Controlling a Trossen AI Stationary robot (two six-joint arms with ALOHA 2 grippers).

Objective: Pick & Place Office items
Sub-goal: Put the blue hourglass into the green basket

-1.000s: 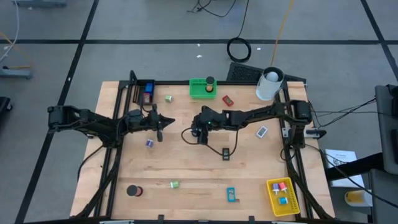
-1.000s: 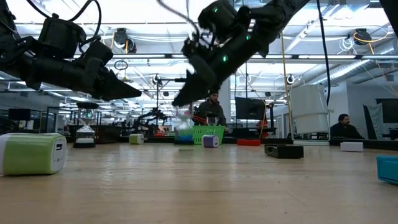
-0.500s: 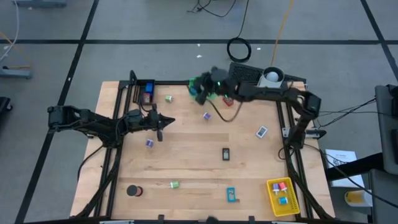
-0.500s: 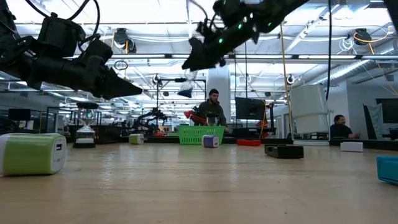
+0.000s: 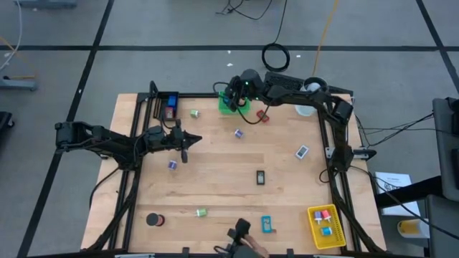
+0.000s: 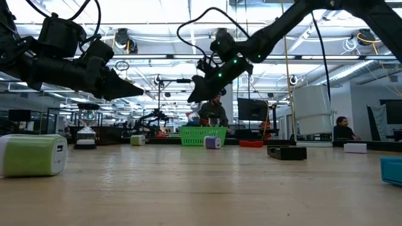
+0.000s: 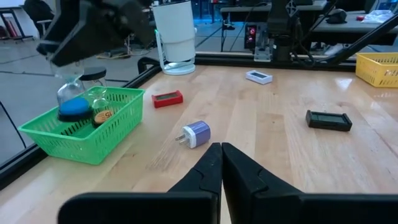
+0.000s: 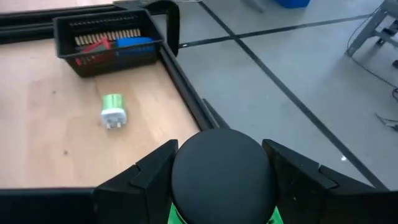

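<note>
My right gripper [image 5: 231,99] hangs over the green bin [image 5: 233,106] at the table's far edge, shut on a small clear jar [image 7: 70,99] that has a blue lower part. A second jar with a black lid [image 7: 93,76] stands in the bin [image 7: 81,134] beside it. My left gripper [image 5: 196,140] hovers shut above the table's left middle, holding nothing. A purple plug [image 5: 239,133], a red block [image 5: 262,115] and a black block [image 5: 260,177] lie loose on the wood. My right gripper pinches the jar's black round cap [image 8: 222,168] between its two fingers, one on each side. The fingers come from the table's right, slanting slightly down. The jar hangs upright below them, its blue lower part [image 7: 74,111] inside the green bin; whether it rests on the bin's floor I cannot tell.
A black bin [image 5: 169,106] stands at the far left, a yellow bin [image 5: 325,224] at the near right, a white cylinder [image 7: 174,37] at the far right. A green plug [image 5: 201,212], a black roll [image 5: 153,219] and a cyan item [image 5: 267,224] lie near the front. A person's hand [image 5: 247,244] reaches in there.
My right gripper has swung from the table's middle toward the far edge, carrying the jar lifted clear, and now hangs over the green bin with the jar lowered into it. A person's hand has appeared at the near edge.
</note>
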